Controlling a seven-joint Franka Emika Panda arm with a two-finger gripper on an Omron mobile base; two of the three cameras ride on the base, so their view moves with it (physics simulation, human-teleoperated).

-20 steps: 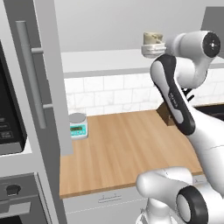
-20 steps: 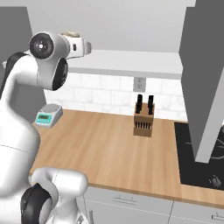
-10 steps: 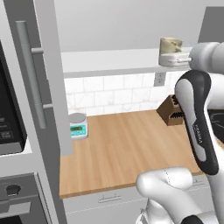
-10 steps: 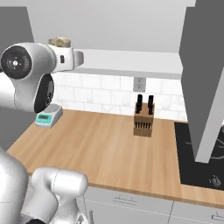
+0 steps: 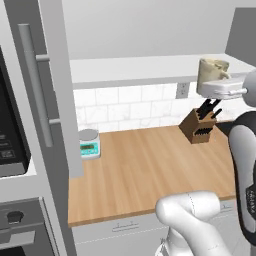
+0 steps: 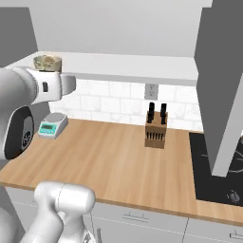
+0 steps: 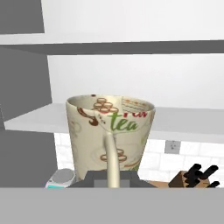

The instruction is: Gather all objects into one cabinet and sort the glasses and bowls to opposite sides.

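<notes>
Closest to you in the hand view, the cream cup (image 7: 110,138) stands upright right in front of the camera, printed with brown rings and the green word "tea"; its pale handle runs down toward the jaws, which are pinched tight on it. In the left base view you can see that same cup (image 5: 212,73) carried high on top of the white hand, level with the white shelf (image 5: 145,67) of the open cabinet and near that shelf's right end; whether it touches the shelf cannot be told. From the right base view its rim (image 6: 47,61) shows just above the arm at the left, in front of the shelf's edge. Below it lies the wooden counter (image 5: 150,170). On it, toward the back wall, a knife block (image 6: 156,131) with dark handles stands upright, well apart from a small kitchen scale (image 5: 89,144) with a teal display near the left end. Beside the scale hangs the grey cabinet door (image 5: 52,85) with its long vertical bar handle, swung open. Farthest back is the white tiled wall with an outlet (image 6: 151,91).
</notes>
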